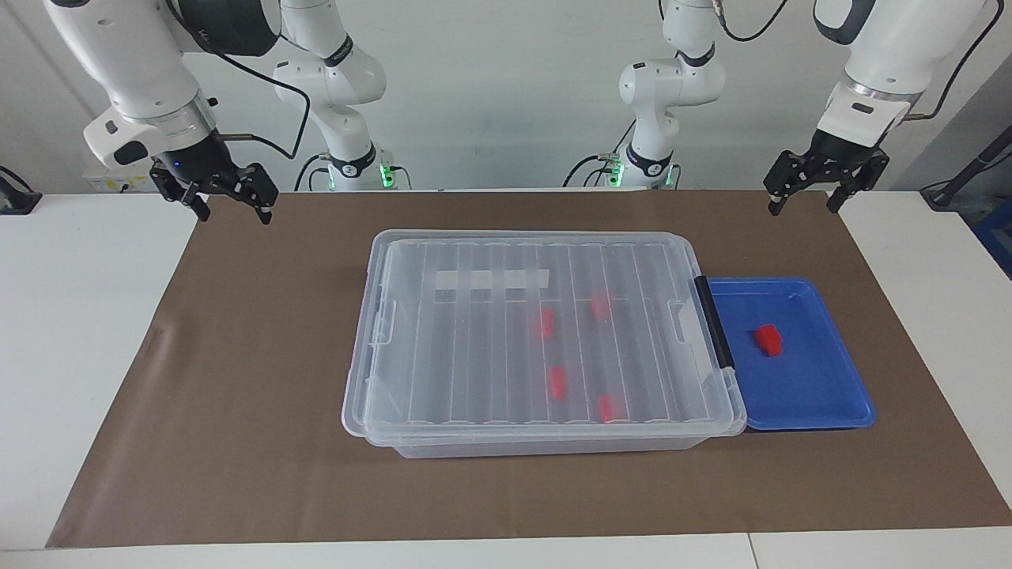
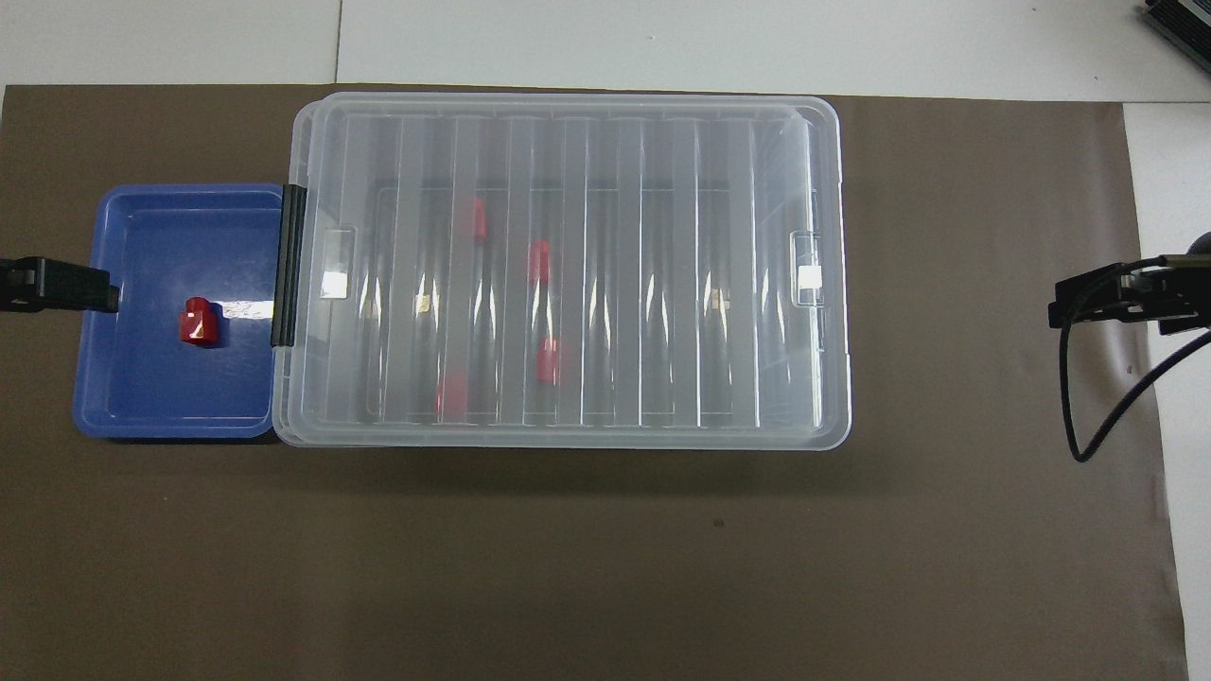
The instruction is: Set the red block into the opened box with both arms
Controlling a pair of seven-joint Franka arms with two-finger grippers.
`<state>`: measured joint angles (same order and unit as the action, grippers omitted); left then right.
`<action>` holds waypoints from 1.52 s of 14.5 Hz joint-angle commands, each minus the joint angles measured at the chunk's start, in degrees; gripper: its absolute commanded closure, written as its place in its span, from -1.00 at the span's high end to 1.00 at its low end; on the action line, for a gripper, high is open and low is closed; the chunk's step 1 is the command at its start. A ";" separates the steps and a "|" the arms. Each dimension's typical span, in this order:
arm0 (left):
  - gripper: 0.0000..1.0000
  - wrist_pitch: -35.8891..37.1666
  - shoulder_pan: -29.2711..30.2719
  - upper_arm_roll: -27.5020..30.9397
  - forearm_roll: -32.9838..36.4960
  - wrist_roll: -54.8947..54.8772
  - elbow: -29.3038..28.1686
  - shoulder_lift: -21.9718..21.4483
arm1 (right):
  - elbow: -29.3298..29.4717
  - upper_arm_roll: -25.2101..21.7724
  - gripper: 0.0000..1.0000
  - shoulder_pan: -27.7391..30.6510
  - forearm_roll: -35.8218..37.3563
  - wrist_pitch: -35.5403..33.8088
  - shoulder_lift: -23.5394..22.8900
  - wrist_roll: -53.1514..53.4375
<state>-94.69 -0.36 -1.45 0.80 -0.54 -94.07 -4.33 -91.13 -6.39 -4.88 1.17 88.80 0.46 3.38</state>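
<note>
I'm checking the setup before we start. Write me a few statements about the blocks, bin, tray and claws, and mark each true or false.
1. One small red plastic block lies in the shallow blue plastic tray. True.
2. The large clear plastic bin has its ribbed lid off. False: the lid covers it.
3. Four red blocks show through the lid. True.
4. The left claw holds a block. False: it is open and empty, as is the right claw.

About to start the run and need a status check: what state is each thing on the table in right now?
Large clear plastic storage box: ribbed lid shut over it.
Four small red blocks in the box: lying under the lid.
Small red plastic block: loose in the shallow blue tray.
Left gripper: open, empty, raised.
Right gripper: open, empty, raised.
</note>
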 commanded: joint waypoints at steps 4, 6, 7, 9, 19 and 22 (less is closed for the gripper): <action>1.00 -0.32 -0.87 0.48 0.34 1.06 0.47 0.20 | -1.07 0.50 1.00 0.31 -0.11 2.96 0.68 1.98; 1.00 -0.32 -0.87 0.57 0.34 1.06 0.47 0.28 | -2.11 0.59 1.00 0.23 -0.28 5.84 0.77 3.39; 1.00 -0.32 -0.87 0.57 0.34 1.06 0.47 0.20 | -3.95 0.67 1.00 -0.47 -0.37 8.73 0.94 3.57; 1.00 -0.32 -0.87 0.57 0.34 1.06 0.47 0.20 | -5.72 0.67 1.00 -2.49 -0.72 12.52 0.42 3.66; 1.00 -0.32 -0.87 0.57 0.34 1.06 0.38 0.20 | -8.53 0.94 1.00 -9.97 -4.33 30.20 -11.00 7.08; 1.00 -0.32 -0.87 0.57 0.34 1.06 0.38 0.20 | -11.87 1.02 1.00 -9.97 -4.33 32.30 -11.18 6.47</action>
<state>-94.69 -0.37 -1.45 0.80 -0.38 -94.07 -4.33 -99.85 -5.58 -15.25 -2.12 118.47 -11.68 10.09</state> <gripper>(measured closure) 0.000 0.000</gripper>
